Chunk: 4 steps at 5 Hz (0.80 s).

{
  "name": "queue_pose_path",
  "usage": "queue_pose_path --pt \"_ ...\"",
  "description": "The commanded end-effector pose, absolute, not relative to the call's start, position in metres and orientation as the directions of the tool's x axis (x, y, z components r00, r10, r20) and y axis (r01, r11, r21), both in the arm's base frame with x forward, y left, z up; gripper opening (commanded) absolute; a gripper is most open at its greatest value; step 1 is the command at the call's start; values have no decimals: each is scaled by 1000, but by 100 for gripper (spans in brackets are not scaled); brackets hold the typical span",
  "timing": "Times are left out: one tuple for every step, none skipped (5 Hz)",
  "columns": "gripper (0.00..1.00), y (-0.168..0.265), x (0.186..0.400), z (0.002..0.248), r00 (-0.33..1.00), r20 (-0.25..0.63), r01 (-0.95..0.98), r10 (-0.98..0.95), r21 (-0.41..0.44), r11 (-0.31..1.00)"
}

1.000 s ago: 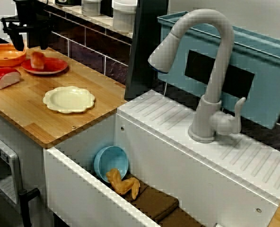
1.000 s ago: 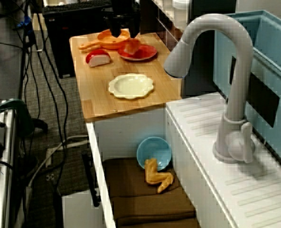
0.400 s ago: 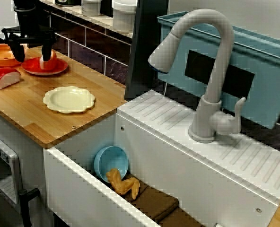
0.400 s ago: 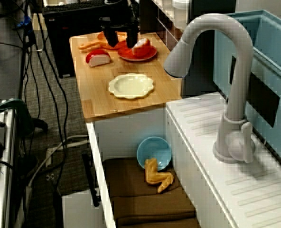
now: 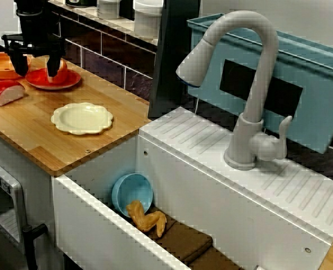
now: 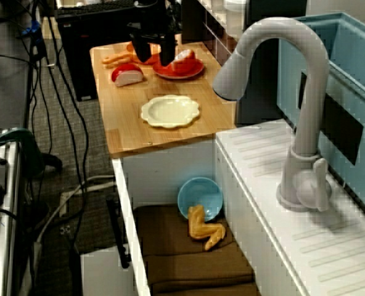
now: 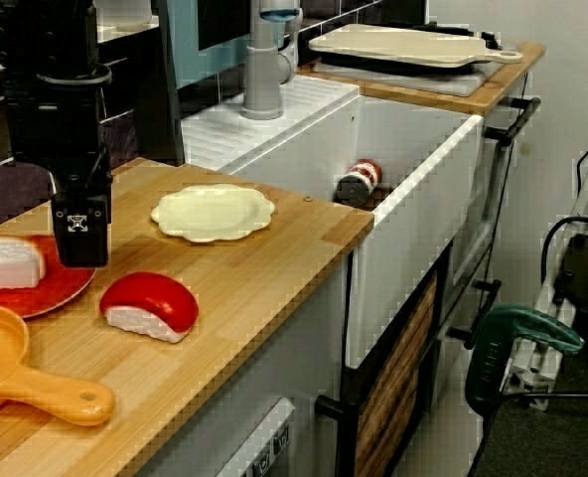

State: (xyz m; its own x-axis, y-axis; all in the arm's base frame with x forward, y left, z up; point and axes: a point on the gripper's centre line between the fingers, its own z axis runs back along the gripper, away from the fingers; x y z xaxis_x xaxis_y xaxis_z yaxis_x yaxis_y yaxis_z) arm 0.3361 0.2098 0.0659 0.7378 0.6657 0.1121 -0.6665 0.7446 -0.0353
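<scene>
Wooden counter (image 5: 37, 135) beside a white sink (image 5: 99, 208), seen from the tap side, from over the sink and along the boards. Carries a red plate (image 7: 46, 293), a cream scalloped plate (image 5: 82, 118), a red-topped sushi toy (image 7: 150, 308) and an orange pan (image 7: 16, 368).

On the pincer (image 5: 37, 62): hung clear above the red plate a second ago. Now sits low over it, spread wide, tips down near the plate's surface. Pinches nothing.

On the white sushi piece (image 6: 184, 58): lay tilted, orange side showing, nearer the plate's middle a second ago. Now shows its white side and lies toward the wall-side edge of the same plate. Seems to have been nudged over during the descent. Rests just beside one finger (image 7: 80, 224), outside the gap rather than between the two. Touching or barely apart: cannot tell.

Judged from that: descent made, but no grip on the piece, and poorly lined up for one as things stand.
</scene>
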Motion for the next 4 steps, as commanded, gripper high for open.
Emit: queue_pose_path --pt "100 218 330 115 925 218 -313 312 -31 949" --pt "100 223 339 115 982 157 -100 105 -39 994" --pt "100 226 339 114 989 143 -22 26 -29 999" --pt "100 223 333 109 991 125 46 -47 9 999"
